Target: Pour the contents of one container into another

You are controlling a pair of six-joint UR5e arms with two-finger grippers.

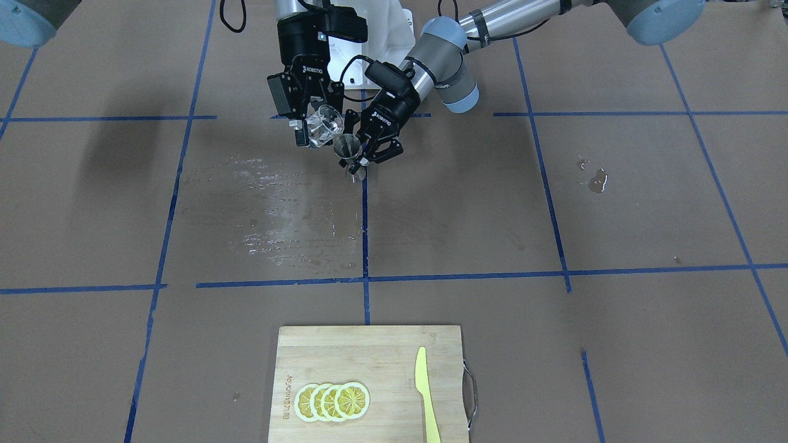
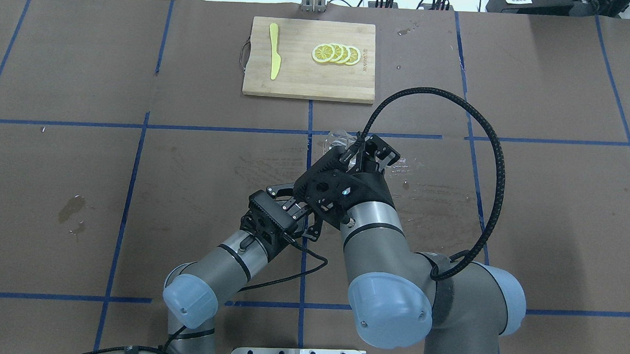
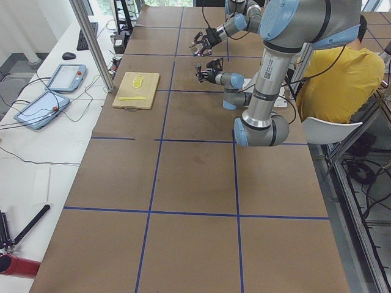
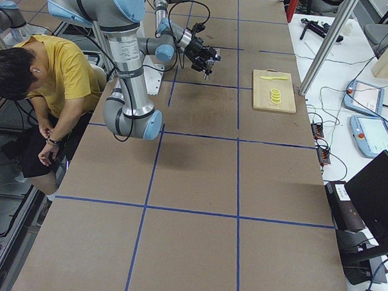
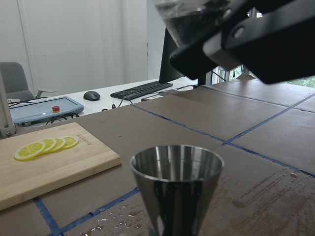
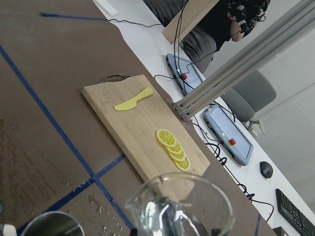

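My right gripper is shut on the clear glass cup, which it holds in the air, tilted with its lip toward the jigger. The metal jigger stands upright just beside and below the cup, with my left gripper shut on its waist. In the left wrist view the jigger's open top is near, and the cup hangs above it. The right wrist view looks over the cup's rim at the jigger's rim at lower left. I see no stream between them.
A wooden cutting board lies at the table's far edge with several lemon slices and a yellow knife. A wet patch spreads beneath the grippers, and a small puddle lies on my left side.
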